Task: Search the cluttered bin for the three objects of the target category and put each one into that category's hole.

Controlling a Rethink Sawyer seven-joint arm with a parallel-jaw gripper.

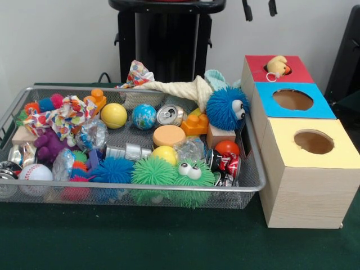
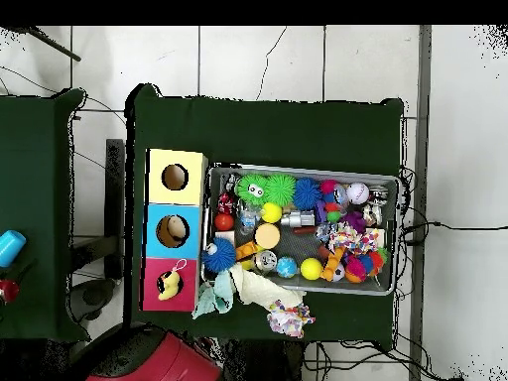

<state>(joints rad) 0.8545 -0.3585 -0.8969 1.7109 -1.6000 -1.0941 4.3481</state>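
Observation:
The silver wire-mesh bin [image 1: 140,187] lies on the green table, full of mixed toys; it also shows in the overhead view [image 2: 303,171]. The red-panelled hole [image 1: 284,70] tops the farthest wooden box, right of the bin. A small yellow plush toy with a ring [image 1: 275,66] sits in the hole's mouth and sticks out of it; the overhead view shows this too [image 2: 170,285]. My gripper [image 1: 260,8] shows only as two dark fingertips at the top edge, high above the red box. The tips stand apart with nothing between them.
Blue-panelled [image 1: 292,99] and yellow-panelled [image 1: 314,142] holes sit nearer on the same row of boxes. The bin holds a blue fuzzy creature [image 1: 226,108], a green fuzzy one [image 1: 191,175], balls, cans and blocks. A cream cloth [image 1: 174,87] hangs over the far rim.

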